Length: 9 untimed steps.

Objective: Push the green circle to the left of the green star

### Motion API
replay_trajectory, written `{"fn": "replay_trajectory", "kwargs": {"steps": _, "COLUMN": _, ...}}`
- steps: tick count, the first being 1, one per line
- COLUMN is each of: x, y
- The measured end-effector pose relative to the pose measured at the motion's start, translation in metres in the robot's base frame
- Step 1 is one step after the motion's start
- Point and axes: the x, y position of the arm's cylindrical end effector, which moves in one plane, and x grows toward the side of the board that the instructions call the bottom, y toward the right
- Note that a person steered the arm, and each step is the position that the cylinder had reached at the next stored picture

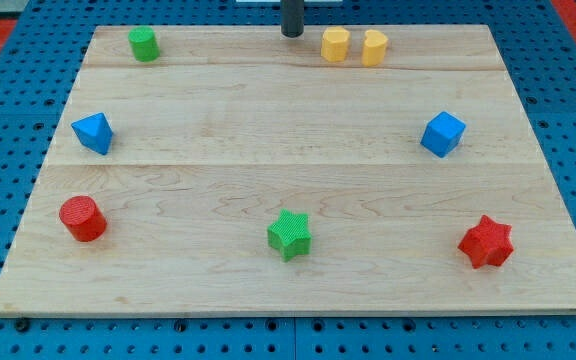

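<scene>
Nothing of the job looks done yet. The green circle (144,44) sits at the far left corner of the board (268,130), well apart from the green star (289,235), which lies near the front edge, about in the middle. For the task to count, the circle has to end up just to the left of the star, and right now it is almost the whole depth of the board away from there.

The tip (292,34) rests at the far edge, near the middle, just left of the two yellow blocks (353,46) and touching none of them as far as I can see. It is a bare rod, so there are no fingers to be wide, narrow or holding anything. It is well apart from the circle, off to its right.

I'd judge the whole push is still ahead: the tip must get around to the far side of the circle, then drive it toward the near edge and a bit rightward. The blue block (93,132) and red cylinder (83,218) on the left side sit close to that route. The blue cube (443,134) and red star (486,242) on the right are out of the way.
</scene>
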Motion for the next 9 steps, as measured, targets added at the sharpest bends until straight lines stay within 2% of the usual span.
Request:
{"fn": "replay_trajectory", "kwargs": {"steps": 1, "x": 0.016, "y": 0.05}}
{"fn": "replay_trajectory", "kwargs": {"steps": 2, "x": 0.012, "y": 0.006}}
{"fn": "replay_trajectory", "kwargs": {"steps": 3, "x": -0.012, "y": -0.077}}
{"fn": "replay_trajectory", "kwargs": {"steps": 5, "x": -0.011, "y": -0.202}}
{"fn": "replay_trajectory", "kwargs": {"steps": 7, "x": 0.08, "y": -0.226}}
{"fn": "replay_trajectory", "kwargs": {"steps": 8, "x": 0.057, "y": -0.235}}
{"fn": "replay_trajectory", "kwargs": {"steps": 9, "x": 0.087, "y": -0.251}}
